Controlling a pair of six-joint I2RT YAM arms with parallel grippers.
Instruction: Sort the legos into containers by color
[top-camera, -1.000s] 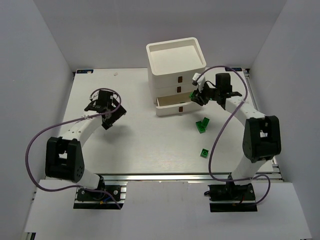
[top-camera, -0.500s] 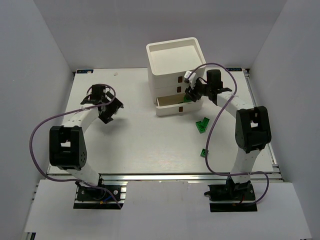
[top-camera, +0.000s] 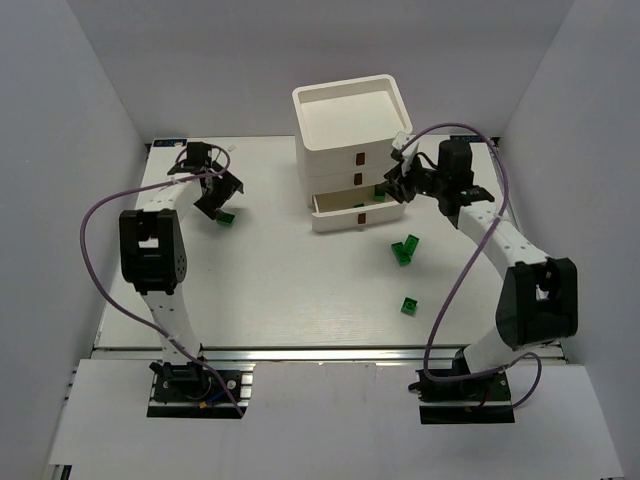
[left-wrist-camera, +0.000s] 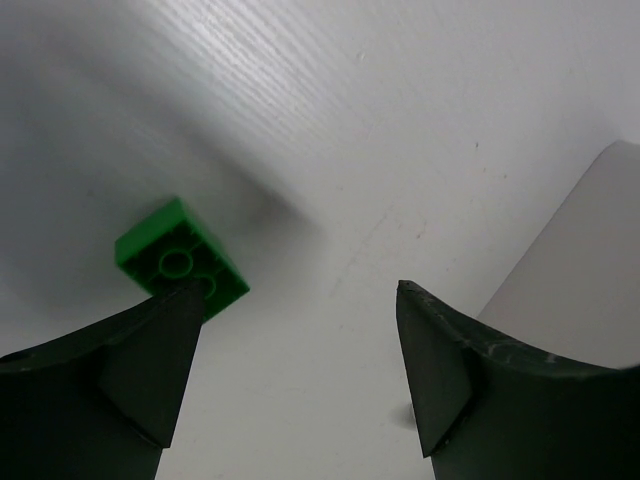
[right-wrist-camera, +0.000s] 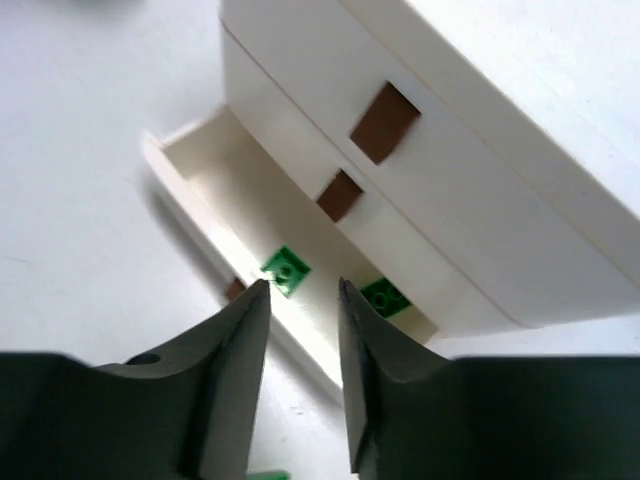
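1. We find the left gripper (left-wrist-camera: 298, 295) with its jaws spread wide. A green lego (left-wrist-camera: 180, 262) lies on the table (left-wrist-camera: 400, 120) beside one fingertip, at the edge of the gap.
2. We find the right gripper (right-wrist-camera: 302, 288) with its jaws narrowly parted and empty, above the open bottom drawer (right-wrist-camera: 190, 175), which holds two green legos (right-wrist-camera: 285, 270).

This looks like a robotics lab cell set up for recording. In the overhead view, plain white panels (top-camera: 90, 100) wall in the left, top and right of the frame around a white wood-grain tabletop (top-camera: 290, 290). A slotted aluminium rail (top-camera: 330, 355) runs along the lower edge. The left arm base (top-camera: 190, 385) sits at lower left and the right arm base (top-camera: 465, 385) at lower right. Purple cables (top-camera: 88, 215) loop loose from the arms, and the wrist views show the same white surfaces
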